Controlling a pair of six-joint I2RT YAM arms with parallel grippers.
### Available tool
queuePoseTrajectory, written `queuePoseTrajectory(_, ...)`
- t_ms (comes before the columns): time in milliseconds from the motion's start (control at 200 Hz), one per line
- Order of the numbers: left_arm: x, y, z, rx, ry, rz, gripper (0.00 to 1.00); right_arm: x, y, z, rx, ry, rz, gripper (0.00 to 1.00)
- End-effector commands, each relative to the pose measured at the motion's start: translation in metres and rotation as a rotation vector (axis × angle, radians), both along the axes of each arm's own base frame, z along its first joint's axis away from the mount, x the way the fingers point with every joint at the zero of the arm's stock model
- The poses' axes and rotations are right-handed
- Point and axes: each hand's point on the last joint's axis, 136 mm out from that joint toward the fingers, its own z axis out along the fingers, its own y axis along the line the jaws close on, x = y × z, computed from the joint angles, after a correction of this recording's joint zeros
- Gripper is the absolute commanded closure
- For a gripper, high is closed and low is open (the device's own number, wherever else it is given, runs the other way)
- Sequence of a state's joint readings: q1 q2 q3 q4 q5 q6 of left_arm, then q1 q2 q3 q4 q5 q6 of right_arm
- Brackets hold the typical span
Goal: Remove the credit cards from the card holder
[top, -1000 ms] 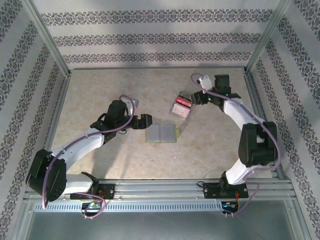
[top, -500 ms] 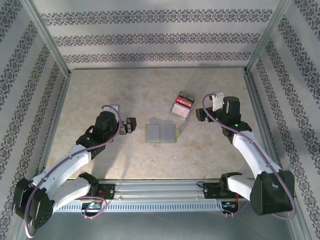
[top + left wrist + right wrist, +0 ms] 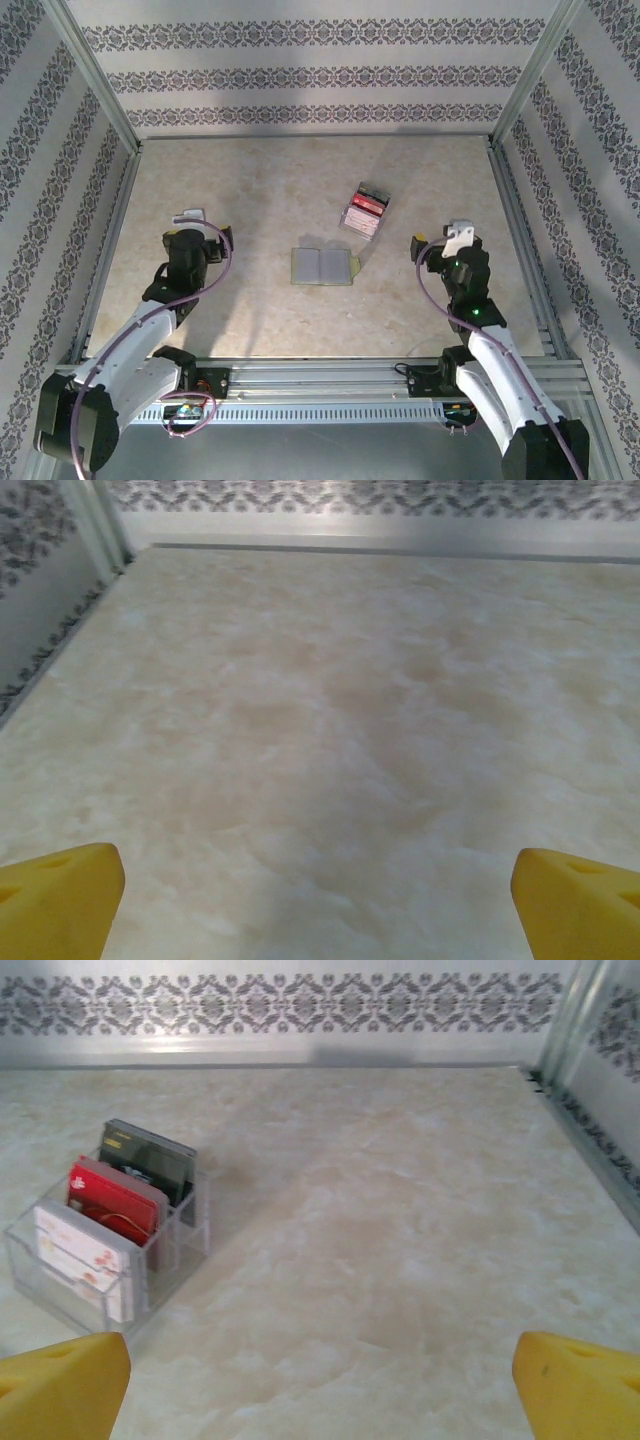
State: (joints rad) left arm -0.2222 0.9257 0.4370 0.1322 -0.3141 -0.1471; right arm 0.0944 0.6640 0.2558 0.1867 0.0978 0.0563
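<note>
The olive-green card holder lies spread open on the table's middle, its paler inside facing up. Behind it and to the right, three credit cards stand upright in a clear plastic rack: a white card, a red card and a dark card. My left gripper is open over bare table, well left of the holder, its yellow fingertips wide apart. My right gripper is open too, right of the holder and nearer than the rack, with nothing between its fingertips.
Patterned walls and metal posts close in the table on three sides. The right wall's foot runs close past my right gripper. The arm bases sit on the rail at the near edge.
Both arms have drawn apart. The left gripper left the holder's side, the right one left the rack and opened wide. Holder and cards have not moved.
</note>
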Motion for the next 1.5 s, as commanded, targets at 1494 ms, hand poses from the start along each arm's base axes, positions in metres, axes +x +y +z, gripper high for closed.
queuePoseTrajectory(1494, 0.074, 0.016, -0.073, -0.081, -0.099, -0.213, 0.01, 0.065, -0.019, -0.024, 0.002, -0.100, -0.034, 0.02)
